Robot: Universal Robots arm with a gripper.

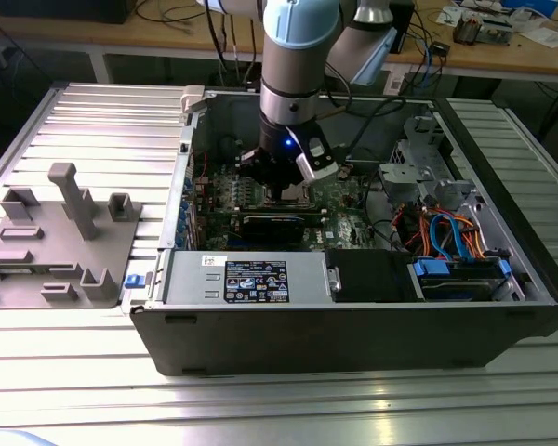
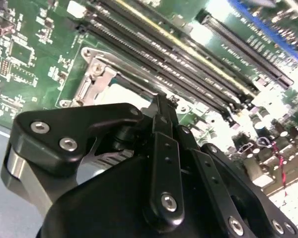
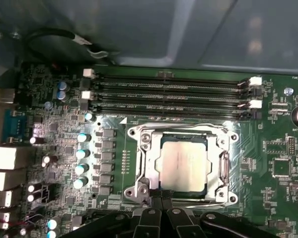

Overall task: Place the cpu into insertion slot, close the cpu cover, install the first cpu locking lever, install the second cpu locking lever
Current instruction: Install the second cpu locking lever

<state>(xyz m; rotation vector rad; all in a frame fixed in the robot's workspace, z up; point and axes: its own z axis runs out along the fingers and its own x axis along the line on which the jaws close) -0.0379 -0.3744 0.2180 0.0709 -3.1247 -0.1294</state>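
Gripper: the black gripper [image 3: 161,198] hangs low inside the open computer case [image 1: 353,334]; its fingertips meet in a closed pinch at the near edge of the insertion slot [image 3: 139,191], with nothing visibly held between them.
Cpu: the cpu [image 3: 183,162] lies flat in the socket just beyond the fingertips, silvery top face up.
Cpu cover: the cpu cover [image 3: 224,166] frames the chip; whether it is fully latched is hard to make out.
Hidden parts: in the second wrist view the gripper body covers most of the insertion slot [image 2: 97,82]; in the exterior view the arm conceals only part of it.
Count: four long memory slots [image 3: 169,94] lie beyond the socket, on the green motherboard [image 3: 278,163].
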